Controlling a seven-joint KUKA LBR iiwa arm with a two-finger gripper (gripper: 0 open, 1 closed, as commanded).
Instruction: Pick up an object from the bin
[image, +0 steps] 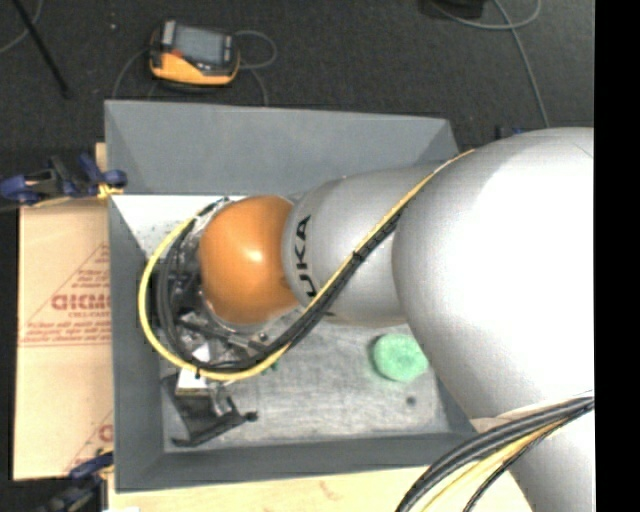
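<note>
Silver arm (400, 250) deep in bin (290, 145)

I have one camera, set above the grey metal bin (270, 150) and looking down into it, tipped slightly off vertical. The far and left walls show me their inner faces, so I'm looking from the near right side. The rounded silver robot arm (500, 280) enters from the right, close under the lens, and covers the bin's right edge. Its black gripper (205, 405) sits by the near left corner.
</note>
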